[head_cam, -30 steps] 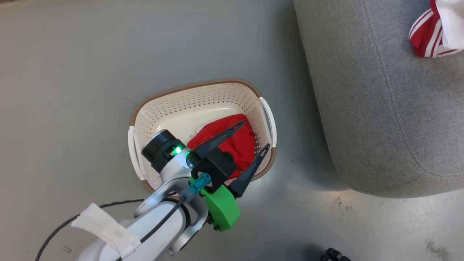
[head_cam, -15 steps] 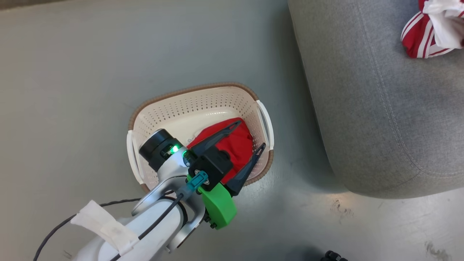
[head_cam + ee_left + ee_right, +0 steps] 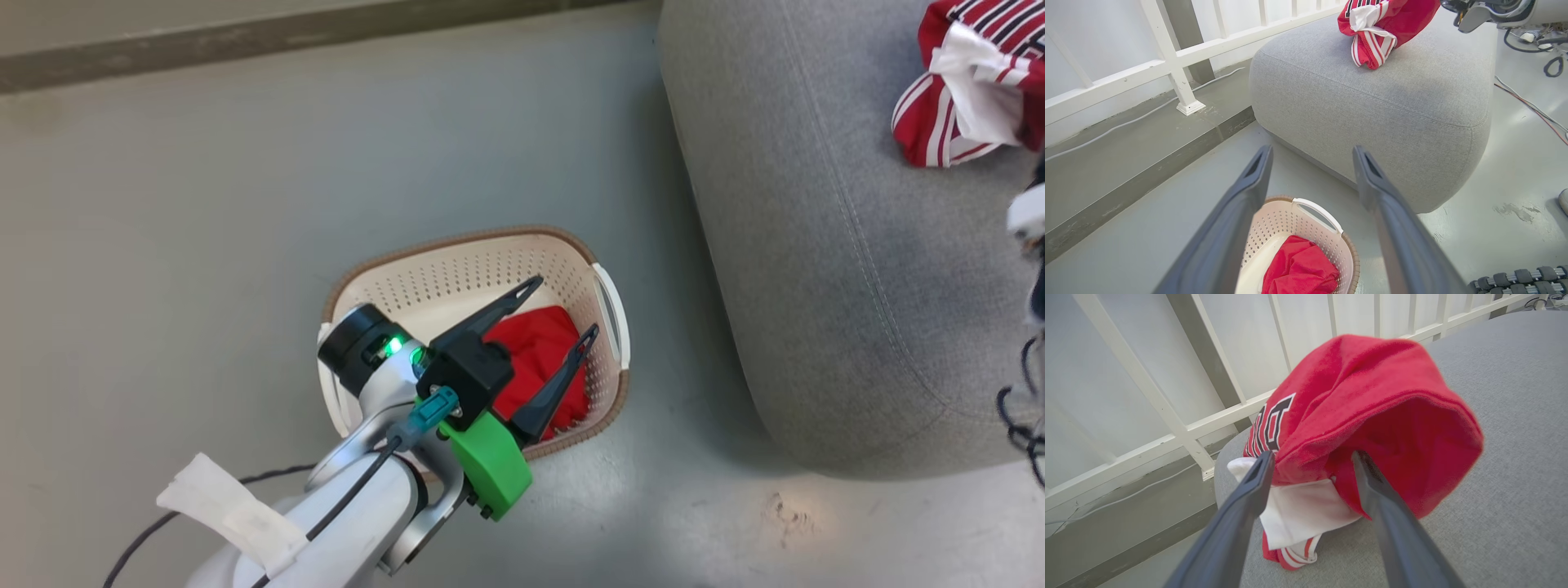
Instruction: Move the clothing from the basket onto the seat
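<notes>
Left claw (image 3: 564, 306) is open, both fingers spread wide, nothing between them. It hangs over the basket (image 3: 457, 269), which sits on the floor (image 3: 245, 204) below the fingertips.

In the basket we see one crumpled red cloth (image 3: 535, 359). It is bunched in the half under the claw's tips, against the wall at the end with the white handle (image 3: 1318, 212). The half back toward the claw's wrist shows bare cream bottom. The claw is well clear of the cloth, no contact.

The basket is upright, open side up. Its long axis runs handle to handle, and the left claw's fingers point roughly along it, toward the handle nearest the seat (image 3: 816, 245). In the left wrist view that handle sits between the two fingers, with the seat just past it, ahead of the claw. The seat stands close beside the basket but not touching, with a strip of floor between them. We cannot tell the seat's long axis because its far ends are cut off.

Right claw (image 3: 1311, 456) is open too, fingers apart, over the seat top. Directly ahead of its tips we see a striped top (image 3: 1372, 408), red and white with black lettering, heaped on the seat. Whether the tips touch it we cannot tell. A white railing (image 3: 1167, 412) stands beyond this claw, past the seat's edge.
</notes>
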